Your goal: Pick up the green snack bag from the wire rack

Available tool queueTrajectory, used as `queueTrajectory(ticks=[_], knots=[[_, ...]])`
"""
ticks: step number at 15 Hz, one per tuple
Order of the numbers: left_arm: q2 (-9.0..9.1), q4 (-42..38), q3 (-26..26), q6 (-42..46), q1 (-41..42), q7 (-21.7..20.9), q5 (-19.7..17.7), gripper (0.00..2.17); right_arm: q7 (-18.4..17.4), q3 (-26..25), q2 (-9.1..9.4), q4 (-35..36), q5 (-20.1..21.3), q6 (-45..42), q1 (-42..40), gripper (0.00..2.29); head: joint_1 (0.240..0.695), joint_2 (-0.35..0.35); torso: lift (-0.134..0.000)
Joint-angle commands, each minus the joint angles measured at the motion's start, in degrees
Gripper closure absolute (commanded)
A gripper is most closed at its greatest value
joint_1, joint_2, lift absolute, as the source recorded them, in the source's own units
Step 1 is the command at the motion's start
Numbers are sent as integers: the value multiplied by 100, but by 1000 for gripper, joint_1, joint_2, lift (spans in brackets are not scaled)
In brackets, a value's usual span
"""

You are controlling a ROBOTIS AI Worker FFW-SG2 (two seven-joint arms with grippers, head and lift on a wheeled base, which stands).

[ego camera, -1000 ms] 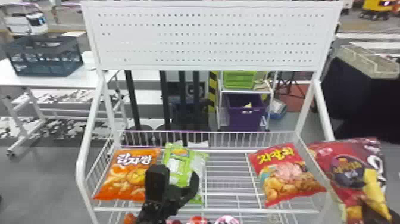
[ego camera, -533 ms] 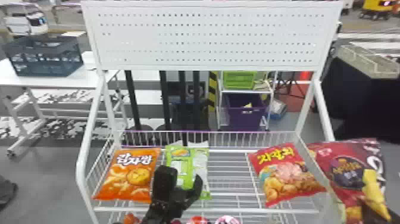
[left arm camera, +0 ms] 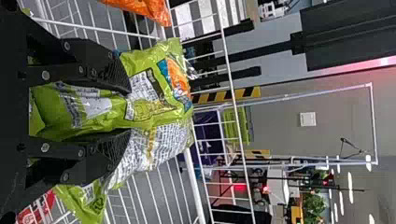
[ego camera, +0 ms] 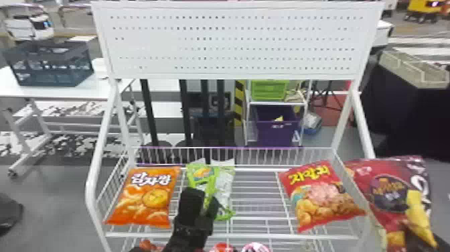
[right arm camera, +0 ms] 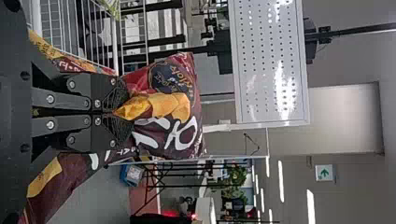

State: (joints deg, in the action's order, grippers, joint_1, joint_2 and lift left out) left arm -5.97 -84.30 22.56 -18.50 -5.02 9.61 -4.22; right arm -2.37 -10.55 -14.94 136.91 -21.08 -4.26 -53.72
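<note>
Green snack bag [ego camera: 225,184] at the wire rack [ego camera: 284,236]: my left gripper [ego camera: 203,202] clamps it; my right gripper [right arm camera: 122,113] pinches a maroon bag [right arm camera: 175,140].

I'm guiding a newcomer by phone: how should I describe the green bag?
Find the white rack's dotted panel, then the wire basket below. Toward its left side, the green bag is between the left gripper's fingers. Its green-and-white wrapper separates it from the orange bag and red bag on either side.
</note>
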Motion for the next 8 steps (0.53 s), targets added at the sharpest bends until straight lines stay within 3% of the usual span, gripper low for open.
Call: queueTrajectory(ticks=[1, 8], knots=[[-1, -165, 12, -27, 71, 23, -18, 1868, 0, 18, 0, -7, -1, 0, 11, 2179, 499, 0, 0], [-89, -1554, -67, -98, 765, 76, -71, 1889, 0, 45, 9, 11, -1, -18, 2, 2179, 499, 0, 0]])
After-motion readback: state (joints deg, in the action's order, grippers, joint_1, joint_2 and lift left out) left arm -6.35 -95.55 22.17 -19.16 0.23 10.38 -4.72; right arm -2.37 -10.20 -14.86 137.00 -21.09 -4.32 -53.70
